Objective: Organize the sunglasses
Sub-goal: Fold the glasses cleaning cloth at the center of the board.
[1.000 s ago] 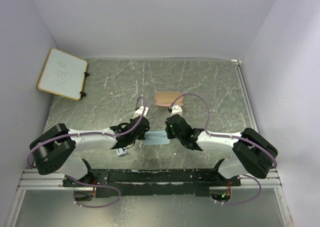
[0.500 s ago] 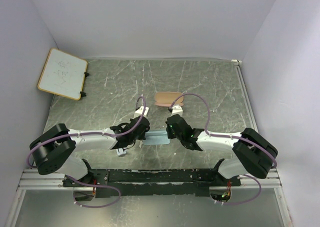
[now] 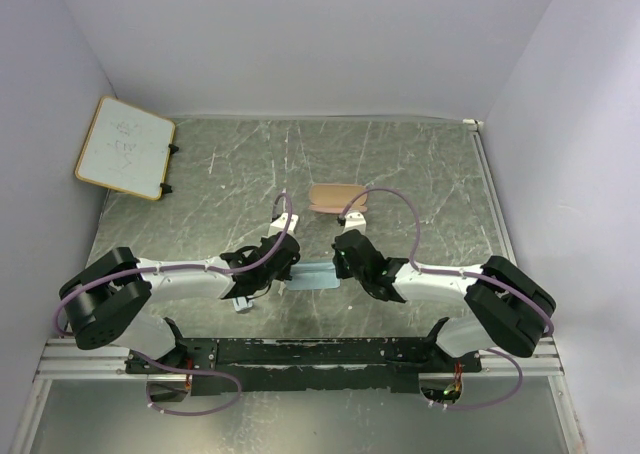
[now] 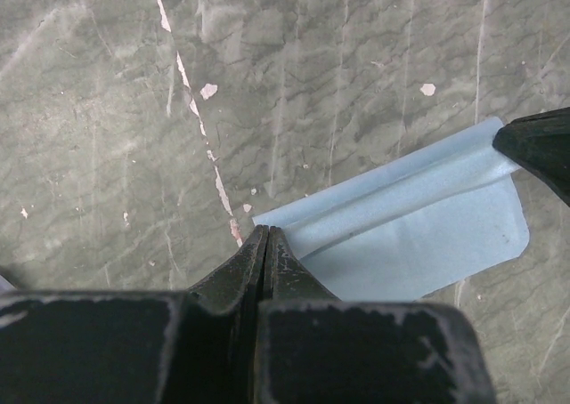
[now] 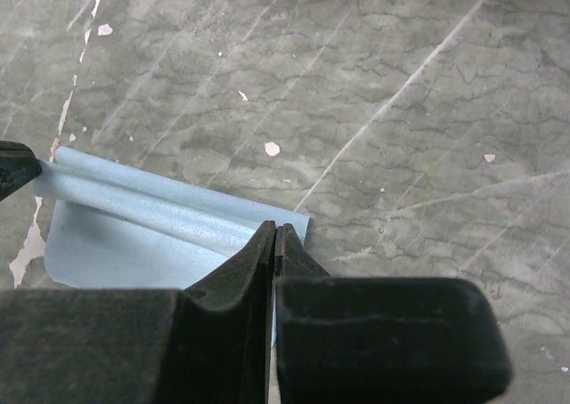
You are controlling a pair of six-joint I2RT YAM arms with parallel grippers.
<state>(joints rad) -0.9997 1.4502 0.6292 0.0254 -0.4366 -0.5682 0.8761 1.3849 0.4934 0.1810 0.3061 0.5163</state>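
A light blue-grey cloth (image 3: 315,276) lies on the table between my two arms, its far edge folded over into a roll. My left gripper (image 3: 290,268) is shut on the cloth's left corner; in the left wrist view the closed jaws (image 4: 267,231) meet at the corner of the cloth (image 4: 419,235). My right gripper (image 3: 340,268) is shut on the right end; in the right wrist view the jaws (image 5: 274,230) pinch the cloth (image 5: 134,235) at its edge. A small white-framed thing, likely the sunglasses (image 3: 239,302), lies partly hidden under my left arm.
A tan-pink oblong case (image 3: 338,197) lies beyond the cloth at mid-table. A small whiteboard (image 3: 125,146) leans at the far left. Purple-white walls close in the left, back and right sides. The black mounting rail (image 3: 300,352) runs along the near edge.
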